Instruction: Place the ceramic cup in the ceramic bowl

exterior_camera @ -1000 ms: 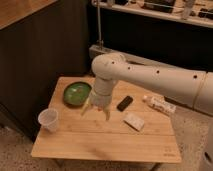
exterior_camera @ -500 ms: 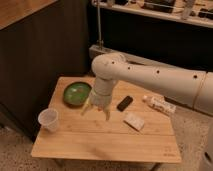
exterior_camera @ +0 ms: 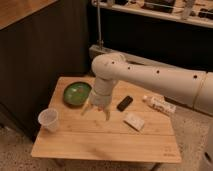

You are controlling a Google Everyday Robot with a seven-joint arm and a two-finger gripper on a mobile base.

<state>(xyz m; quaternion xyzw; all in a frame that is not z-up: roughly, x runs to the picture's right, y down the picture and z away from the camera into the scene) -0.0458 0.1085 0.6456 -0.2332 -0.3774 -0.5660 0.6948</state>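
The ceramic cup (exterior_camera: 48, 119) is small and whitish and stands upright near the left edge of the wooden table (exterior_camera: 105, 140). The ceramic bowl (exterior_camera: 76, 93), green inside with a dark rim, sits at the table's back left and holds nothing. My gripper (exterior_camera: 95, 111) hangs from the white arm over the table's middle, right of the bowl and right of the cup. Its two fingers are spread apart with nothing between them.
A black flat object (exterior_camera: 124, 103) lies right of the gripper. A white packet (exterior_camera: 134, 121) lies in front of it, and a white bottle lies near the right edge. A dark cabinet stands to the left, a shelf behind.
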